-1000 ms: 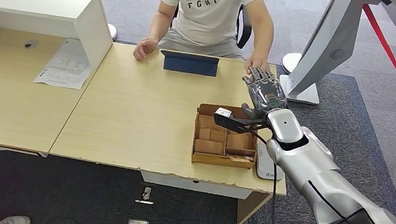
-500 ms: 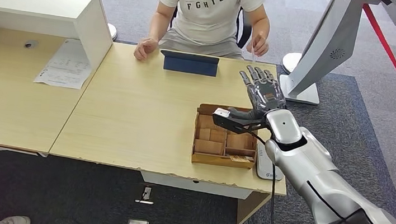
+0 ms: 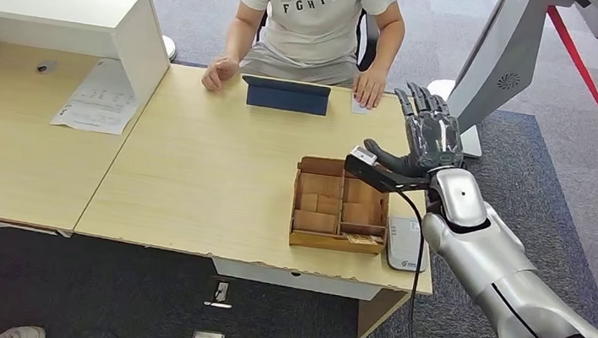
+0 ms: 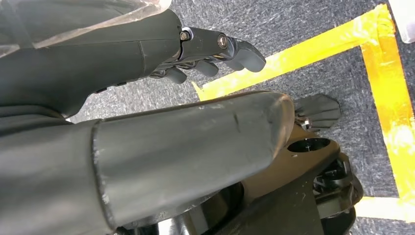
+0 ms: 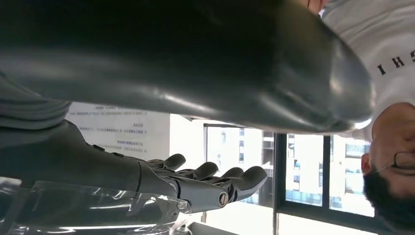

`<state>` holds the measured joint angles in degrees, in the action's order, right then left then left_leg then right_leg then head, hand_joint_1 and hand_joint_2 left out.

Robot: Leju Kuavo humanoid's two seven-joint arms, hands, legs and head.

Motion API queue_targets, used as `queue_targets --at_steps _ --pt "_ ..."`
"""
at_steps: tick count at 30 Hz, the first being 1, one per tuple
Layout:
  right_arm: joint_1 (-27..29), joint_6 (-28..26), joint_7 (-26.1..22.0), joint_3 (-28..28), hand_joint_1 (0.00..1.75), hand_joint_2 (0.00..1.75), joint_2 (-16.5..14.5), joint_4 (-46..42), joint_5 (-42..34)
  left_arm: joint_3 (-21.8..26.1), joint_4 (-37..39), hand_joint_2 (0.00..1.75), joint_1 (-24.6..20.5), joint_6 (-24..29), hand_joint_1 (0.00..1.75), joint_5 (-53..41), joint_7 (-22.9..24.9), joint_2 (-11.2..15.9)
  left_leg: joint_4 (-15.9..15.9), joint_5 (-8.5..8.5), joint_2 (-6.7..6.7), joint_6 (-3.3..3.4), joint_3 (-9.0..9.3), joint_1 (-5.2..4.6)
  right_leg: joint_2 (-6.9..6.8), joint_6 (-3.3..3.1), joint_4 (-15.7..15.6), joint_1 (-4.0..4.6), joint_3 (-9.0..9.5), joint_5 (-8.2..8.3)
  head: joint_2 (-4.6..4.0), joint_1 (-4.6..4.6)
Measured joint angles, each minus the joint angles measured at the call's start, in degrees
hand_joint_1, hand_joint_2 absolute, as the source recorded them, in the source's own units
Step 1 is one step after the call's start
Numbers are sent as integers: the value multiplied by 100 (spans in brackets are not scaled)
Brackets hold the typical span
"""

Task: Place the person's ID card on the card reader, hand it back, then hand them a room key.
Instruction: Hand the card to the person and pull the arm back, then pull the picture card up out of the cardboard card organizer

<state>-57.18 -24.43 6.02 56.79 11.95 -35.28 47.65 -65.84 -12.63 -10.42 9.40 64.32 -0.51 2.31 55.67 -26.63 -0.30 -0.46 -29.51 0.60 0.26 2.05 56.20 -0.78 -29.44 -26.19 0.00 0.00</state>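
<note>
Right hand [image 3: 428, 137] raised past the desk's far right corner, fingers spread, holding nothing; left hand [image 4: 210, 51] hanging low, fingers loosely curled, empty; card [image 3: 360, 104] under the person's hand [image 3: 369, 86], seemingly handed back; next, probably lowering the right hand beside the desk.

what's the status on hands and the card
Right hand open, raised past the desk edge. Left hand empty, hanging. Card under the person's hand. Nothing blocking the card reader.
</note>
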Motion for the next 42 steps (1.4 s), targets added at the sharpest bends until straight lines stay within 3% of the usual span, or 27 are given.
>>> queue_targets --at_steps 10,18,28,42 --pt "1427 -642 253 -652 0 0 1058 -1873 -765 28 0 0 153 105 0 160 -225 2 0 -7 -2 9 -1 0 0 2 -9 1 8 0 0 1" --pt "2415 -1344 66 -987 0 0 1409 -2812 -957 108 0 0 208 244 0 221 -280 1 -1 -7 -2 9 0 2 -2 2 -9 2 9 0 0 1" --pt "3383 -1381 -767 -1489 0 0 1319 -3477 -1311 172 -1 0 239 313 0 339 -313 -5 -3 -7 -2 9 -3 2 -1 2 -9 2 9 0 0 1" --pt "4270 -1380 -988 -1706 0 0 900 -3590 -1822 266 0 0 250 317 0 400 -326 -10 -5 -7 -1 9 -3 2 -1 3 -9 2 8 -1 0 1"
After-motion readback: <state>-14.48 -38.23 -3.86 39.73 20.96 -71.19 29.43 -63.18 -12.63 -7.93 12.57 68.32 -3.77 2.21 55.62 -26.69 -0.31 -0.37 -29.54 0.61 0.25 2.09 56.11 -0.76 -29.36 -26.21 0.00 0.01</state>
